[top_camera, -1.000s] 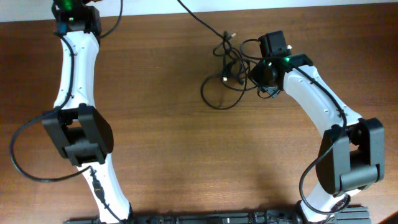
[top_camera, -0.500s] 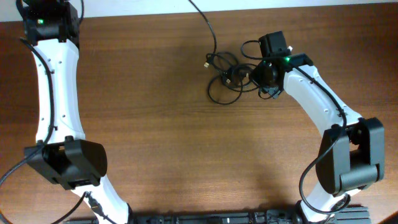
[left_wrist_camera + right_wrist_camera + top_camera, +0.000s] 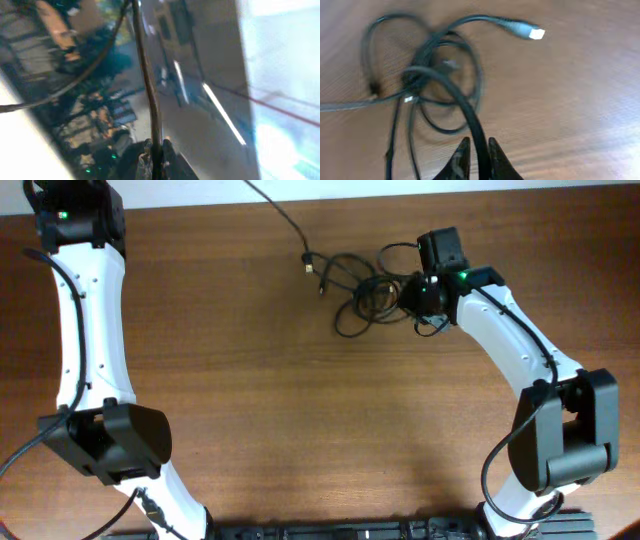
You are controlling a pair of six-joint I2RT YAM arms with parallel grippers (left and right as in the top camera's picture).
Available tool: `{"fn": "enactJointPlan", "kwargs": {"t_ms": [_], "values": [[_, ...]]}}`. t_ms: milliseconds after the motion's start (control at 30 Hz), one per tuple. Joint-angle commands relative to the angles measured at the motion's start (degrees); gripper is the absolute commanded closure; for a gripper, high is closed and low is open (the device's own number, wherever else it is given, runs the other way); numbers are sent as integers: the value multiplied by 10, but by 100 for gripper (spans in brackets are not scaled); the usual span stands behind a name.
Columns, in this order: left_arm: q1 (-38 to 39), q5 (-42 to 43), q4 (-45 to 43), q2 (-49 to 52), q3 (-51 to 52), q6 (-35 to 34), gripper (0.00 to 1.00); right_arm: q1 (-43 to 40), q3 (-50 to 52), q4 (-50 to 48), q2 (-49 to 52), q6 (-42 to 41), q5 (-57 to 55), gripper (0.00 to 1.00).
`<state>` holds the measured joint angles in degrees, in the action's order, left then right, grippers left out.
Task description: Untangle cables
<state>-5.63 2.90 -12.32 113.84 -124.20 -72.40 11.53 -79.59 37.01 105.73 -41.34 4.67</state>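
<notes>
The black cables point(image 3: 362, 292) lie as a loose tangle of loops on the wooden table, far middle. One strand point(image 3: 275, 208) runs taut from the tangle up and left off the top edge. My right gripper point(image 3: 412, 293) is shut on a cable strand point(image 3: 470, 120) at the tangle's right side; a silver plug end point(image 3: 535, 33) points away. My left gripper point(image 3: 156, 152) is shut on a thin cable point(image 3: 147, 85), held high beyond the table's far left; its fingers are out of the overhead view.
The left arm point(image 3: 88, 310) stretches along the table's left side. The right arm point(image 3: 515, 350) reaches in from the right. A thick arm wire point(image 3: 20, 445) loops at the left edge. Brown wooden table point(image 3: 300, 410).
The taut strand and the tangle's left plugs have been dragged further left, stretching the tangle. The left arm swung to the far-left corner. The right gripper has stayed in place.
</notes>
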Motion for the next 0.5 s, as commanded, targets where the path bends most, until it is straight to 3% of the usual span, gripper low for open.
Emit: {"fn": "enactJointPlan", "kwargs": {"t_ms": [0, 67, 100, 167, 233, 300, 367, 433, 467], "values": [[0, 76, -116, -11, -8, 64, 100, -3, -2, -31, 4, 150, 143, 87], [0, 110, -89, -11, -8, 66, 100, -3, -2, -32, 4, 151, 143, 84], [0, 123, -35, -11, -8, 79, 100, -3, -2, -34, 4, 191, 170, 82], [7, 124, 39, -11, -8, 136, 100, -3, -2, -35, 4, 216, 203, 72], [25, 124, 54, -11, -8, 157, 100, -3, -2, -50, 4, 217, 245, 64], [41, 171, 8, -11, -8, 147, 100, -3, -2, -96, 4, 241, 371, 48], [55, 268, -97, -11, -8, 145, 100, -3, -2, -107, 4, 242, 367, 33], [67, 329, -205, -12, -8, 92, 100, -3, -2, -110, 4, 242, 367, 31], [73, 325, -218, -12, -8, 64, 100, -3, -2, -114, 4, 242, 367, 30]]}}
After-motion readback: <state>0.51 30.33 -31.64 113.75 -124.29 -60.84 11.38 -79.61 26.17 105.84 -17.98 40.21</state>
